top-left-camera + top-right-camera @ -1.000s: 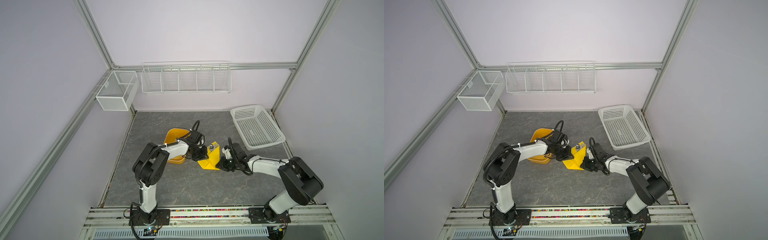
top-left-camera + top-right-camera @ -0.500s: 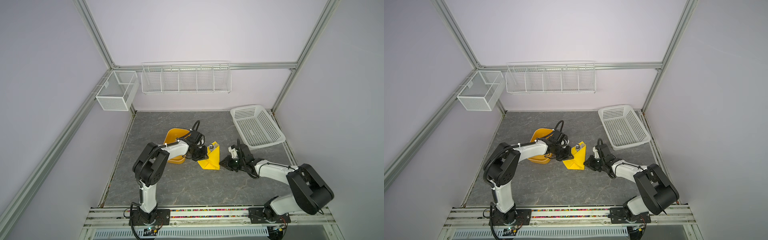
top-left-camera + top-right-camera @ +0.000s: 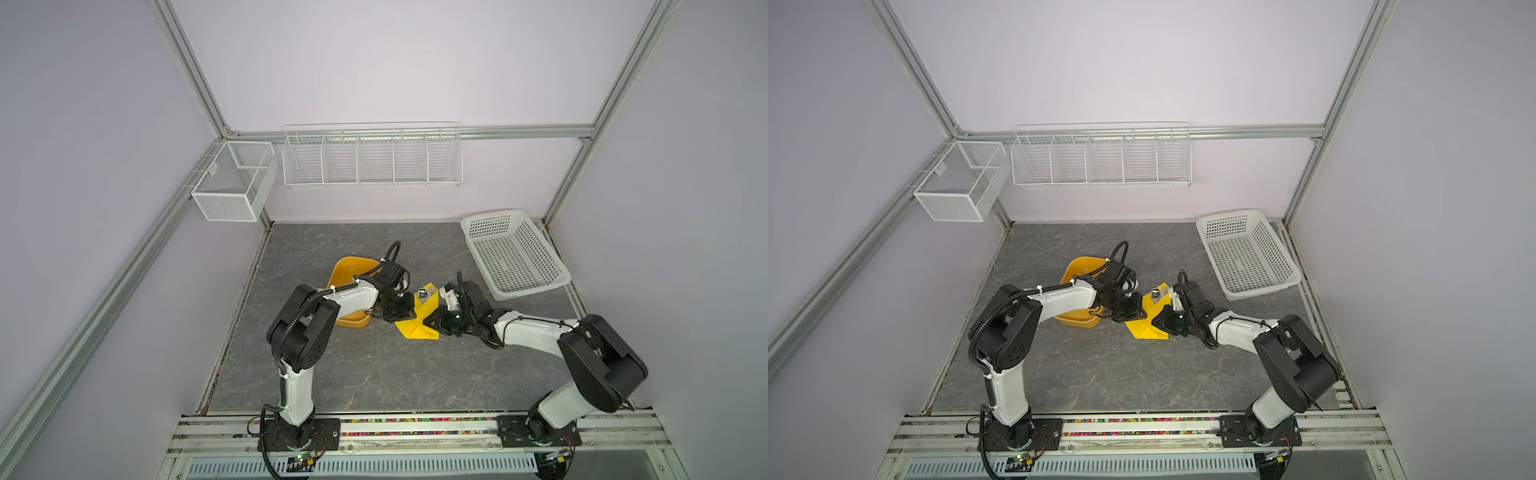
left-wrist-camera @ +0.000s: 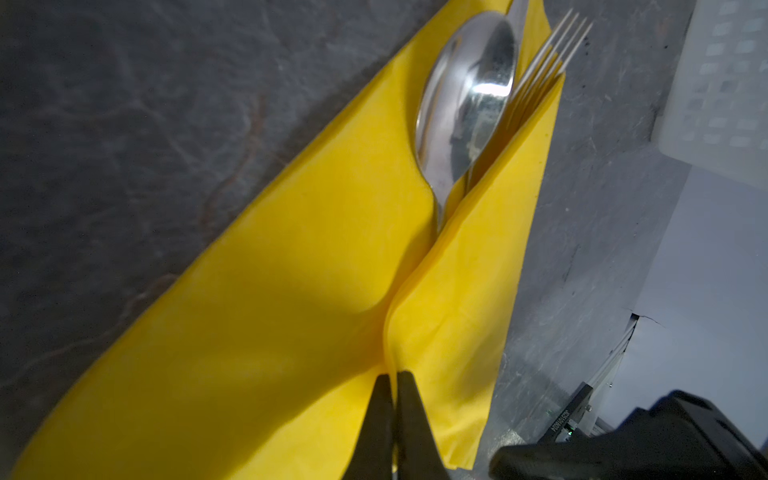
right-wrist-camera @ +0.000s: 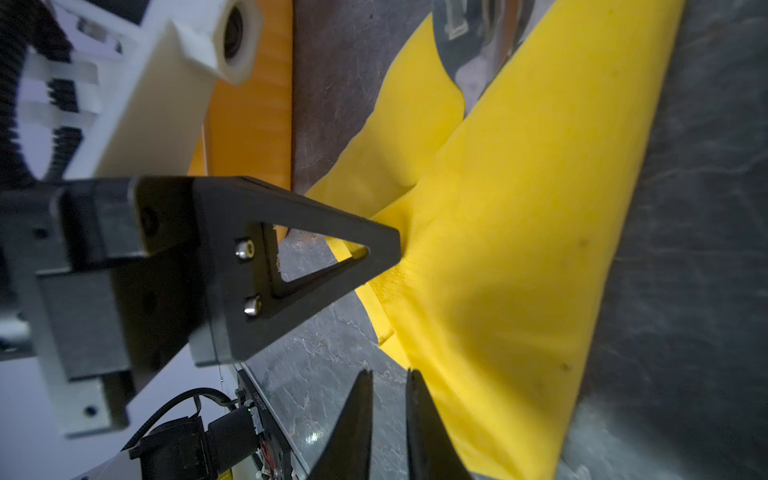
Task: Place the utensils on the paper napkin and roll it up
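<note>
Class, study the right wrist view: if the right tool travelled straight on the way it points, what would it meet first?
Most likely the paper napkin, whose near edge lies just ahead of the right tool; the left tool, pinching it, sits beyond. Depth is hard to judge.

Your two arms: white shells, black joints.
Your left arm (image 3: pixel 353 297) and right arm (image 3: pixel 536 332) match: white link covers between bulky black joint housings, each on a black base plate (image 3: pixel 297 430) with loose wires. Black ribbed conduit (image 3: pixel 291 322) runs along the left arm under white zip ties, and a black cable (image 3: pixel 392 251) loops at its wrist. Seen from the right wrist, your left gripper (image 5: pixel 395 249) has black hollow-triangle fingers (image 5: pixel 216 216) fixed with two silver screws (image 5: pixel 244 249), beneath a white camera mount (image 5: pixel 166 75).
</note>
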